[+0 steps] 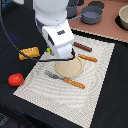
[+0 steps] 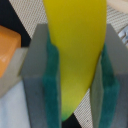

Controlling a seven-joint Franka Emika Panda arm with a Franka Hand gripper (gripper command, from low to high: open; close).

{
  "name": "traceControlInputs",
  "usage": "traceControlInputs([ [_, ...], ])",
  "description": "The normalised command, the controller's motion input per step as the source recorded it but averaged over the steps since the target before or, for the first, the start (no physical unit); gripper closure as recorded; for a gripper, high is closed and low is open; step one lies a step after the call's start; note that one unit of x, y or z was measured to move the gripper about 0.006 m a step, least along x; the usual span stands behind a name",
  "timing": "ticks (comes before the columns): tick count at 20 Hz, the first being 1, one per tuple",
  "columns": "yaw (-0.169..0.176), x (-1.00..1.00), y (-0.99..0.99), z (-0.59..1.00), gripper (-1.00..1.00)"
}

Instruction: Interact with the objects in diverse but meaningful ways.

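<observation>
Gripping the banana [image 2: 75, 55] between both green pads [image 2: 52, 85], jaws clamped on its flanks so it hangs lengthwise and steady. Hovering the gripper [image 1: 70, 56] over the mat beside the plate [image 1: 70, 68], probably, though the arm is hiding the drop point. Lying outward on the striped mat [image 1: 100, 75]: one fork [image 1: 64, 80], one knife [image 1: 88, 58], one sausage [image 1: 83, 47]. Sitting off the mat toward the exterior view's left: one bread loaf [image 1: 29, 52], one tomato [image 1: 16, 79].

Black table [image 1: 115, 95], placemat [image 1: 95, 75], tomato [image 1: 15, 79]
</observation>
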Motion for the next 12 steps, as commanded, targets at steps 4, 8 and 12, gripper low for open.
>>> traceControlInputs([
  [4,0.083,-0.37,0.02,-0.38,1.00],
  [8,0.079,-0.27,0.06,-0.32,1.00],
  [12,0.083,-0.29,0.08,-0.30,1.00],
])
